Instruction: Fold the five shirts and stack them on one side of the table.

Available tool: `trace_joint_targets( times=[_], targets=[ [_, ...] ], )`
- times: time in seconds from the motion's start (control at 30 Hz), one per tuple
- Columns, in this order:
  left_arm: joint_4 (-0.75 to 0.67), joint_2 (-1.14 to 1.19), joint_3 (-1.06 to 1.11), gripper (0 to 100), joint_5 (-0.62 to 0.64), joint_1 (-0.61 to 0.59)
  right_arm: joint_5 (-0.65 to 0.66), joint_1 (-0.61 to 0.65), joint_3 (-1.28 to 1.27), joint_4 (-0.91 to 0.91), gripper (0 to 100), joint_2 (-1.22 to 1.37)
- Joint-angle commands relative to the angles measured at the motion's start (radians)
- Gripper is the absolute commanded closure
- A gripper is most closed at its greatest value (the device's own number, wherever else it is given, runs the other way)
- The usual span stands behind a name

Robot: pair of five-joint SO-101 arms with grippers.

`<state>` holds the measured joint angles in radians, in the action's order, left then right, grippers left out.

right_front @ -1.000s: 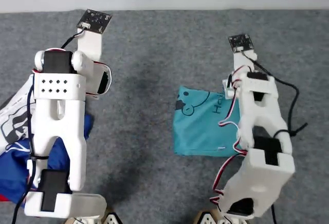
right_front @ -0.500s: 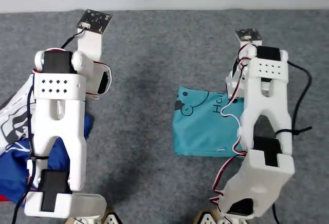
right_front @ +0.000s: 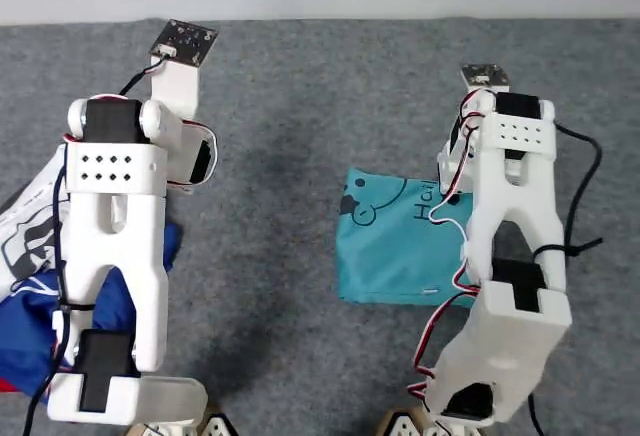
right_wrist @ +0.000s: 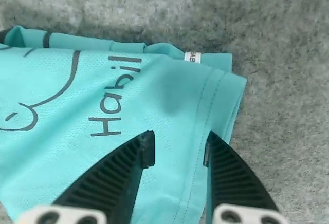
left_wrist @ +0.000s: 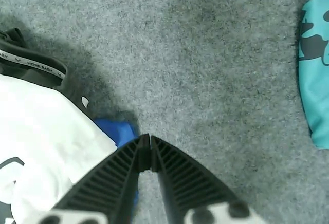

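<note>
A folded teal shirt (right_front: 395, 246) with a dark cartoon print lies flat on the grey table, right of centre. My right gripper (right_wrist: 178, 149) is open just above the shirt's (right_wrist: 103, 131) hemmed corner, with nothing between its fingers. In the high view the right gripper (right_front: 455, 156) sits at the shirt's far right corner. My left gripper (left_wrist: 149, 154) is shut and empty, high over bare table beside a heap of unfolded shirts: a white one (left_wrist: 41, 126), a blue one (left_wrist: 118, 131) and a dark one (left_wrist: 25, 64).
The heap reaches the table's left edge, with white cloth (right_front: 25, 221) and blue cloth (right_front: 30, 326) partly under the left arm (right_front: 110, 256). Grey table (right_front: 300, 106) lies open between the arms and toward the far edge.
The right arm has lifted and straightened, and its wrist has shifted slightly toward the far edge. The teal shirt and the left arm have not moved.
</note>
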<state>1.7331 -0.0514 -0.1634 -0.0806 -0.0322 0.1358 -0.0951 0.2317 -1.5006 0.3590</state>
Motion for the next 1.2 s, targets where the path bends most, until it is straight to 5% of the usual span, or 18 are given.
trace_joint_targets(
  times=[0.0, 0.5, 0.7, 1.17],
  targets=[
    [0.02, -0.044, -0.004, 99, -0.008, 0.0, -0.012, -0.015, 0.103, 0.002, 82.6, -0.013],
    [0.02, -0.037, -0.004, 99, -0.009, 0.0, -0.014, -0.025, 0.161, 0.007, 83.1, 0.137],
    [0.02, -0.037, -0.004, 99, -0.011, 0.0, -0.015, -0.012, 0.164, 0.036, 99.0, 0.147],
    [0.02, -0.037, -0.004, 99, -0.011, 0.0, 0.015, -0.03, 0.295, 0.071, 98.8, 0.157]
  ],
)
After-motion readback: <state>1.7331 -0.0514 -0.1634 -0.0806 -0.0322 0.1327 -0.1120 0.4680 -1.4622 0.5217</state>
